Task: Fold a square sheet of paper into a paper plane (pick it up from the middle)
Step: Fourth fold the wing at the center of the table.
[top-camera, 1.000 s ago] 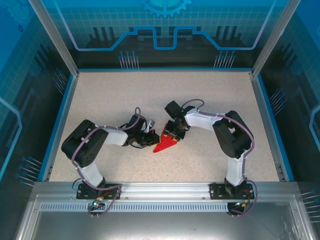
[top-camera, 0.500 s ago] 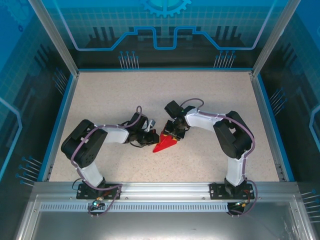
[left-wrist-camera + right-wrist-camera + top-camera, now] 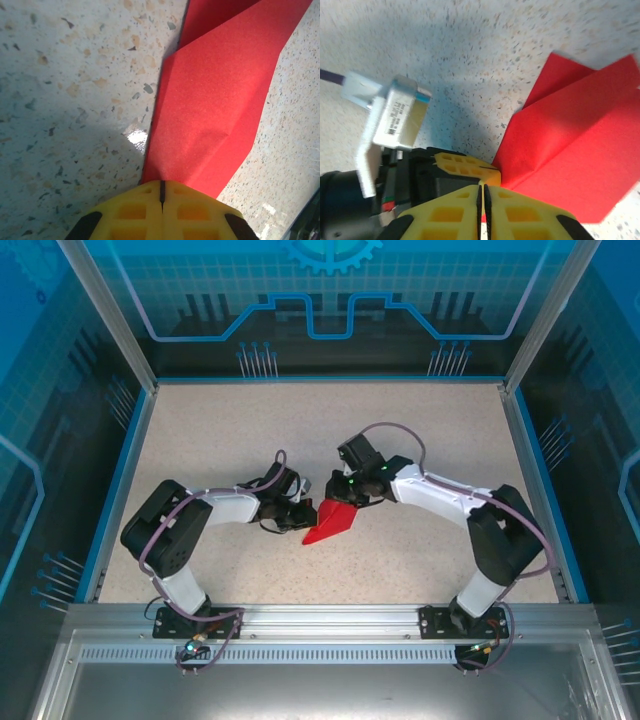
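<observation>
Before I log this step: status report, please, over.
Left pincer shut on folded red paper. Right pincer closing above it, close beside the left. No obstacle seen.

Premises: robotics laboratory test cell. A speckled surface with a blue rim is enclosed by aluminium frame posts. Clear panels printed with gear and circuit graphics stand beyond the left gripper and right gripper. On their near side, a slotted aluminium rail carries the cabled left arm base and right arm base.
</observation>
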Robot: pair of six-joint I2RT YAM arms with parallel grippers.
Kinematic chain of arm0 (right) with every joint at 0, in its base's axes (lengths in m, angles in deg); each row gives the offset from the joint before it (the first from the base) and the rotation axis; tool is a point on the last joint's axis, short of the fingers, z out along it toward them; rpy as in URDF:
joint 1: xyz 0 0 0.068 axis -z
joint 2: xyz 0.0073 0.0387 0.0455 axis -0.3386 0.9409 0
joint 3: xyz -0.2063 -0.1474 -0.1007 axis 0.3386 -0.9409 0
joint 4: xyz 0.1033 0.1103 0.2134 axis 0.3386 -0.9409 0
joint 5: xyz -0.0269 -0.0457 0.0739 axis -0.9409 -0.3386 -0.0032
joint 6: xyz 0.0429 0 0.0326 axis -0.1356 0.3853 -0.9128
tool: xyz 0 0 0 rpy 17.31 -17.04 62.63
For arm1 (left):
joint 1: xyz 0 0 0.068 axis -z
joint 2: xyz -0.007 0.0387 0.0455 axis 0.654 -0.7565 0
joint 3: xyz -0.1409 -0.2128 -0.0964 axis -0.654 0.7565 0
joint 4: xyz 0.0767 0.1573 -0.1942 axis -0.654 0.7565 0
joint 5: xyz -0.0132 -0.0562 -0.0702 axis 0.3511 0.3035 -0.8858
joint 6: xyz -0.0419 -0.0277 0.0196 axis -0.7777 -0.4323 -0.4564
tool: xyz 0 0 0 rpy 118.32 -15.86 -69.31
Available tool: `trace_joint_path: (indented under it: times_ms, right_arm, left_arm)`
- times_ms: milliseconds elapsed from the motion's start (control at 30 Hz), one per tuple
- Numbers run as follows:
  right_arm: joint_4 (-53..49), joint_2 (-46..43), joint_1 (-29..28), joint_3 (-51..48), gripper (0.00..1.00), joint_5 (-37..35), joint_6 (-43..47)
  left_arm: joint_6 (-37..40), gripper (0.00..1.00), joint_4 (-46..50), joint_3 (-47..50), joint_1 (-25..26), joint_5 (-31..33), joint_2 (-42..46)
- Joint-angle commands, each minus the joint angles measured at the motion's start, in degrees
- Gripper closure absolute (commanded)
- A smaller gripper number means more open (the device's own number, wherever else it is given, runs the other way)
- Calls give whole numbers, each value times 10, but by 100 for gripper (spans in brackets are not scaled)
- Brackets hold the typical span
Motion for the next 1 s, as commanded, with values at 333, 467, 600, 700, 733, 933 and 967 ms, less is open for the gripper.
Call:
trace_joint_path:
  times_ms: [333,467,600,700,733,933,967]
  right_arm:
    - [92,118,-20,-21,97,39,31]
    - [109,131,-18,-45,97,34,27]
    - [142,130,-6,-80,98,35,22]
    - [166,124,2,-101,98,39,30]
    - [172,126,5,-105,98,42,34]
    - [212,134,52,-133,97,65,70]
    - [221,129,64,-138,97,69,78]
  left_arm:
    - [7,100,90,0,15,61,-55]
    - [2,100,94,-1,16,64,-61]
    - [-3,100,105,-2,16,71,-69]
    - [-6,100,113,-1,16,77,-74]
    - [-6,100,116,-1,15,78,-76]
    - [-9,100,149,-3,16,90,-88]
    - [-9,100,153,-3,16,92,-90]
